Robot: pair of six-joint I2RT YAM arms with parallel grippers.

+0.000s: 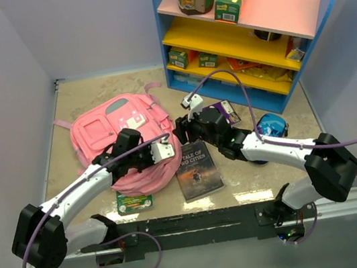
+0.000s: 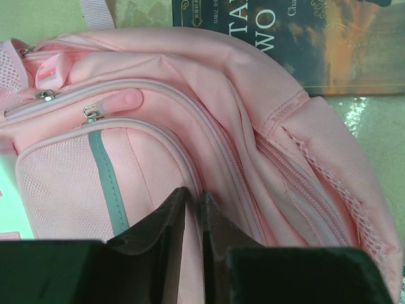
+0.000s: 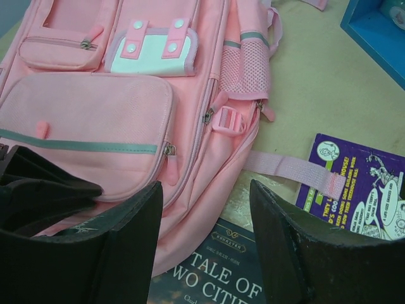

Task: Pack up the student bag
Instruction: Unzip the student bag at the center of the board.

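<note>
**Two hands at the bag's right edge: one on it, one just beside it**

Both hands meet at the same side of the pink bag (image 1: 114, 134). It lies flat on the left-centre of the worktop (image 1: 84, 98), pockets up. Its long axis runs from far to near, with the carry loop at the far end and the base towards the arms.

The left hand (image 2: 195, 197) is the nearer one and sits on the bag's right near corner. Its fingers are drawn to a thin slit with pink fabric showing in the slit. It seems to be nipping a fold beside the zip track, though the wrist view is too close for me to be sure. The left arm reaches forward and to the right from its base, and its forearm crosses the bag's near end.

The right hand (image 3: 205, 190) is spread wide and holds nothing. From it the bag lies to the left and ahead. The zip pulls (image 3: 169, 166) of the front pocket are just off its left finger, and the book (image 1: 196, 168) is below it. The right arm comes in from the right with its elbow bent out over the worktop and its wrist turned towards the bag.

As I judge it, the coming move turns on that right-hand seam. The left hand would steady the cloth while the open right hand shifts a little leftward to a zip pull.
</note>
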